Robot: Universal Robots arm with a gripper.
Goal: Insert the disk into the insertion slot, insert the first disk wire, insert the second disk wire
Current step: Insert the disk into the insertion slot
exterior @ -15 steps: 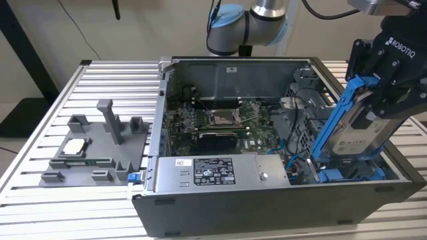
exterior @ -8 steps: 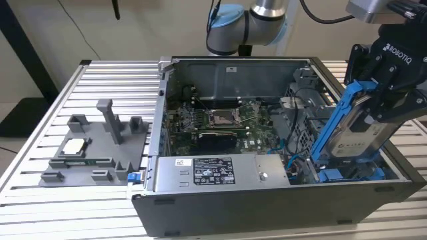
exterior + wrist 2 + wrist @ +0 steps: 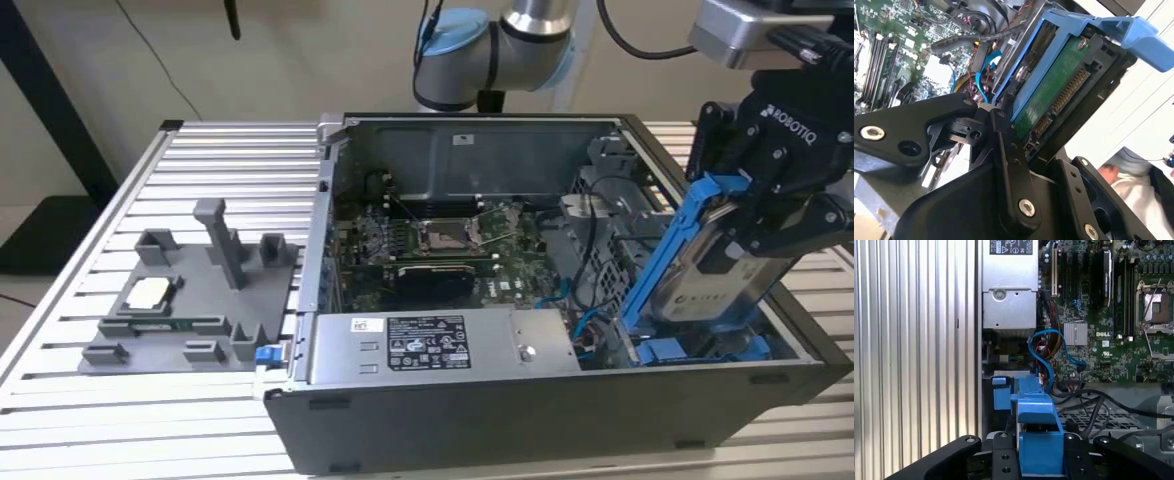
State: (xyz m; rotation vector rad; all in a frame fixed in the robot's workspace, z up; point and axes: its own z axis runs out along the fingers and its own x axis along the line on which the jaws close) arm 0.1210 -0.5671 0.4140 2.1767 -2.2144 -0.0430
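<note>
Over the insertion slot (image 3: 603, 290), pincer (image 3: 771, 215) clenched on the tilted disk (image 3: 705, 272), blue cables (image 3: 1046, 356) apparently just beside it.

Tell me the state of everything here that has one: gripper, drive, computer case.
gripper, shut on the disk.
disk, in its blue frame, steeply tilted, lower end down inside the computer case.
computer case, lying on its side, panel off, open.

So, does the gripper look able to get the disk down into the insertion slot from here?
Probably yes: the gripper holds the disk tilted, its lower end at the insertion slot, and the blue cables seem to lie off to one side.
</note>
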